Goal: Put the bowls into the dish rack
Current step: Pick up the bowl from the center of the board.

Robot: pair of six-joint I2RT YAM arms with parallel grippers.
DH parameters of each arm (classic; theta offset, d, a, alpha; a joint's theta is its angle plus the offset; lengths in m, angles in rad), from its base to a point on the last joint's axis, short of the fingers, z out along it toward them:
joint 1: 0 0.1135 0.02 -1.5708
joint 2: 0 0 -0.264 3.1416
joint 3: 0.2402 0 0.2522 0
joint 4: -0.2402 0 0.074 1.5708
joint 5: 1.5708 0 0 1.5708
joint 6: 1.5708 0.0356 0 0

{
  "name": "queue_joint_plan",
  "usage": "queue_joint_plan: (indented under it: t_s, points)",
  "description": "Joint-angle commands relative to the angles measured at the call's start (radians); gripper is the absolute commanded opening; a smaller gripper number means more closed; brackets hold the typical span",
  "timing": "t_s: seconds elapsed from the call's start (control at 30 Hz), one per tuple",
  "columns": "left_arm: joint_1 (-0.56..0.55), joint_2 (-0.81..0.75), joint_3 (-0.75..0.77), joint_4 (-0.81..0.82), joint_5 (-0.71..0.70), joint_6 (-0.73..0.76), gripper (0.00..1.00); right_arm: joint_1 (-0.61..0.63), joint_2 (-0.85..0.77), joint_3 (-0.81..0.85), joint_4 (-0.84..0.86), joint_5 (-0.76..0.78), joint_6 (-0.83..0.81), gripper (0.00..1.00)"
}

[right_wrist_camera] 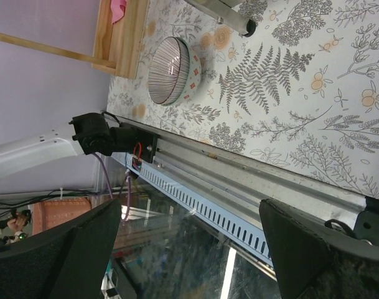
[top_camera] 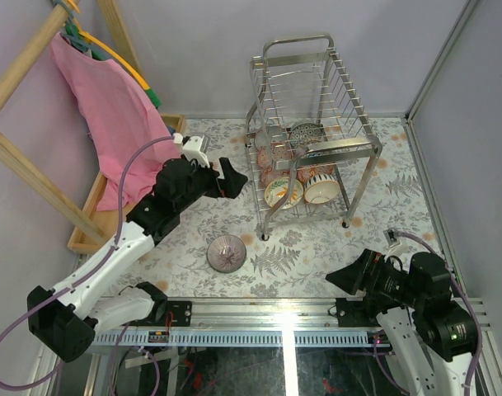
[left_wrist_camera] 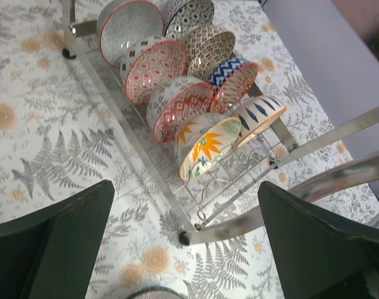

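The right gripper [top_camera: 337, 279] sits nearest, well above the near right edge of the table [top_camera: 382, 223], its jaws spread wide with nothing between them; its own camera looks along the table's metal front rail. A little farther in, left of centre, two nested bowls, the inner one striped, stand upright and alone on the fern-patterned table top, well apart from both grippers and outside the dish rack [top_camera: 308, 148]. Beyond them the left gripper [top_camera: 236, 181] hangs just beside the rack's left side, released and empty too. The chrome rack stands on its legs toward the far middle of the table. On its lower tier the other bowls [left_wrist_camera: 180, 106] stand on edge in two rows, leaning against one another, red-white, grey, blue and orange-flowered. At the far left a pink cloth [top_camera: 110, 115] hangs from a wooden frame [top_camera: 20, 62] over a wooden tray [top_camera: 90, 227].
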Motion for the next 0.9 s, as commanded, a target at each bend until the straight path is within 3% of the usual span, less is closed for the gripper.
queue_joint_plan:
  t_s: [0.0, 0.33, 0.53, 0.87]
  points:
    - [0.003, -0.056, 0.042, -0.125, -0.003, -0.051, 1.0, -0.002, -0.008, 0.068, -0.08, -0.038, 0.087, 1.0]
    - [0.003, -0.167, 0.015, -0.16, 0.071, -0.082, 1.0, -0.003, -0.02, 0.122, -0.111, -0.012, 0.109, 0.99]
    - [0.003, -0.192, -0.026, -0.176, 0.039, -0.084, 1.0, -0.002, -0.031, 0.093, -0.117, -0.017, 0.093, 0.99]
    - [0.003, -0.204, -0.019, -0.169, 0.027, -0.072, 1.0, -0.002, 0.007, 0.013, -0.008, -0.036, 0.089, 0.99]
